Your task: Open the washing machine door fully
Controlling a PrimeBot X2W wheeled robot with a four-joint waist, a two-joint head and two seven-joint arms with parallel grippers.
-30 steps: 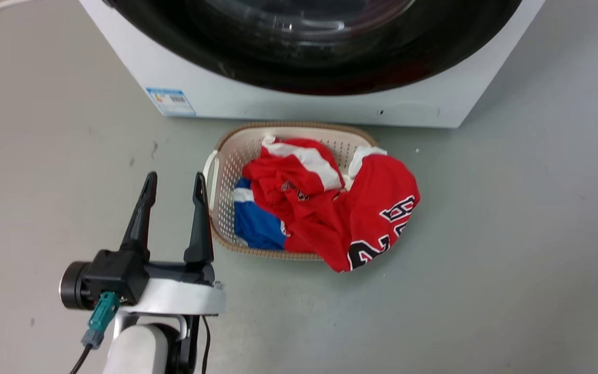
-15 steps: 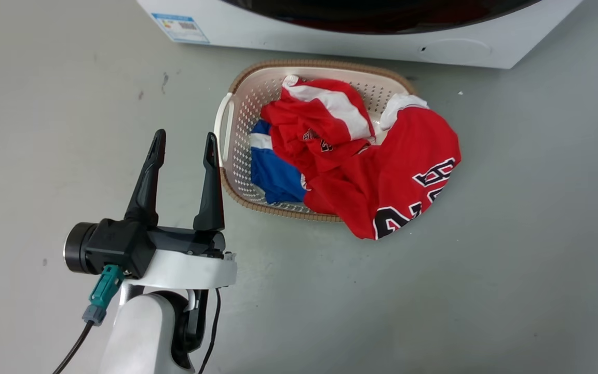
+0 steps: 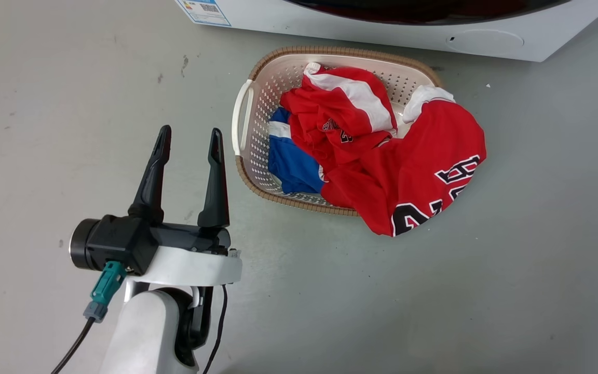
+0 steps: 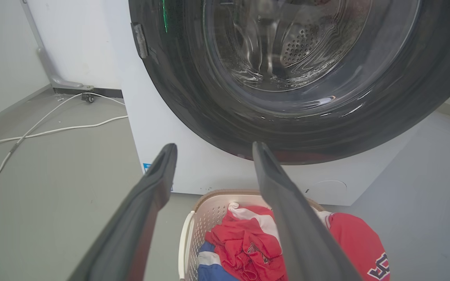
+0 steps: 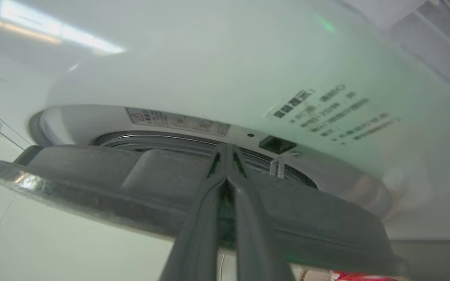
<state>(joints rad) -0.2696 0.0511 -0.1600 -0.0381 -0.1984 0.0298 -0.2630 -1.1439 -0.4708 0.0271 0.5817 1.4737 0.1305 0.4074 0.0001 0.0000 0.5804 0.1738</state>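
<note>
two grippers, two different jobs.

right gripper (image 5: 225, 150): fingers pressed together, nothing seen between them. the tips are poked into the gap at centre frame of the right wrist view, between the washing machine door (image 5: 92, 183) and the white front of the washing machine (image 5: 209, 70). the door is ajar, not fully open: its dark rim runs across the lower half of that frame, with a grey ring (image 5: 162, 141) and the latch slot (image 5: 275, 143) showing above it. in the left wrist view the door (image 4: 193, 97) fills the upper right.

left gripper (image 3: 190, 137): fingers apart, empty, lower left of the head view, just beside the laundry basket (image 3: 257, 72).

risks, as i judge them:
- the thin closed tips get only a sliding purchase on a glossy rim. if the pull runs off the door's arc, they likely skid out and the door drifts shut.
- tips levering deep in the gap could scrape the grey ring or catch the latch slot.
- the basket sits just in front of the machine at upper centre of the head view, with a red jersey (image 3: 423, 171) spilling over its edge. i cannot tell the clearance under the door's lower rim, so a swing may snag cloth.
- the left arm is close to the basket, and a waist turn to follow the door could nudge it.
</note>
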